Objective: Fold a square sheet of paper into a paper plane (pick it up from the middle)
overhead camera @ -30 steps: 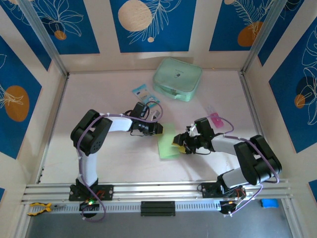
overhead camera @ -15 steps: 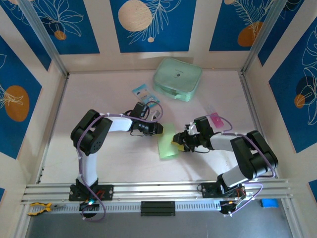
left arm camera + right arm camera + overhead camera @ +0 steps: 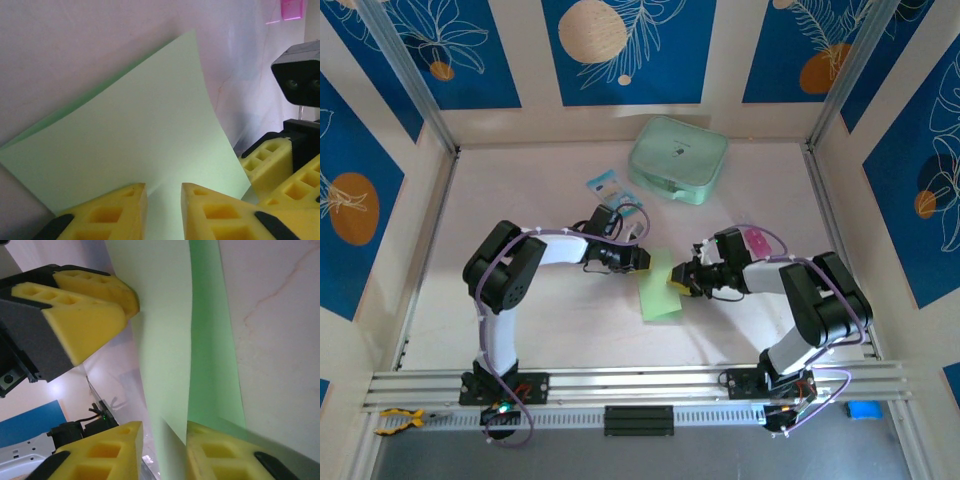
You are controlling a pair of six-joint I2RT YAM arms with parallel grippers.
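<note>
Near the middle of the table [image 3: 560,330], the square sheet of paper [image 3: 658,300] lies already folded over, between the two arms. Since a second ago the right gripper [image 3: 676,281] has come up from the lower right to the sheet's right edge. Its jaws have narrowed and now stand a little apart, with the paper edge in the gap. The left gripper [image 3: 642,258] keeps its place at the upper left edge, its jaws also slightly parted around the paper. I judge that both sides are now placed to make the next fold.
</note>
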